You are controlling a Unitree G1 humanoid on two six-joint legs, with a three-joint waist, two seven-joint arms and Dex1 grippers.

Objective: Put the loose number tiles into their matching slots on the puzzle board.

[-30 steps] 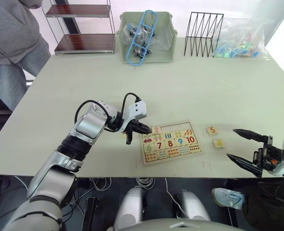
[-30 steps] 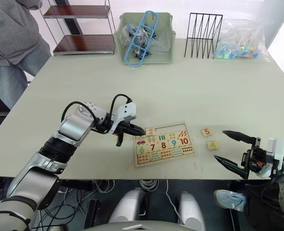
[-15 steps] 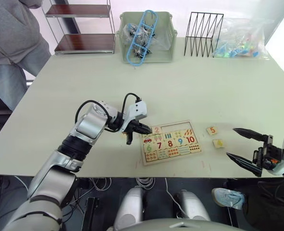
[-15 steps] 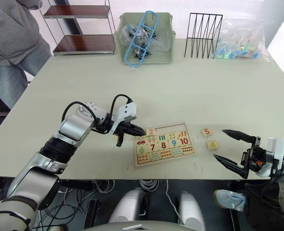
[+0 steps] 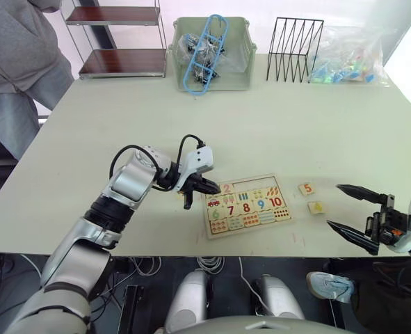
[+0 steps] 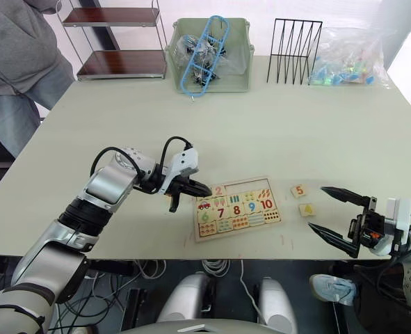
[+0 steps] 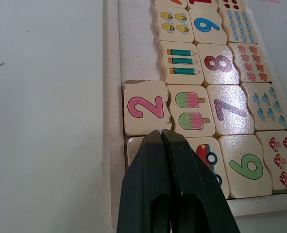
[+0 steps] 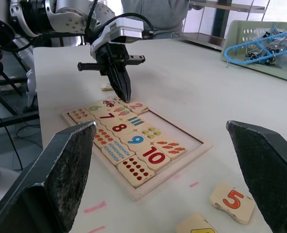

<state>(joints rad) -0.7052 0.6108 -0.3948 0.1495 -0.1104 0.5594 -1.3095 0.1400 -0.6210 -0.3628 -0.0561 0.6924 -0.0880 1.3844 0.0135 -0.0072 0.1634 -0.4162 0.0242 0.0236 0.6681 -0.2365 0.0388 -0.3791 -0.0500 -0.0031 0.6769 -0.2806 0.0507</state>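
Note:
The puzzle board lies near the table's front edge, its lower rows filled with tiles 6 to 10 and picture tiles. The 2 tile lies in the board's top row second from the left. My left gripper is shut with nothing in it, its tips just above the board beside the 2; a pale tile under the tips is mostly hidden. The 5 tile and the 4 tile lie loose to the right of the board. Another loose tile lies behind the left gripper. My right gripper hangs open right of the 4.
A green bin holding a blue hanger, a black wire rack and a plastic bag of coloured pieces line the table's far edge. A person stands at the far left beside a shelf.
My left gripper has stayed where it was. The right arm and the loose tiles have not moved.

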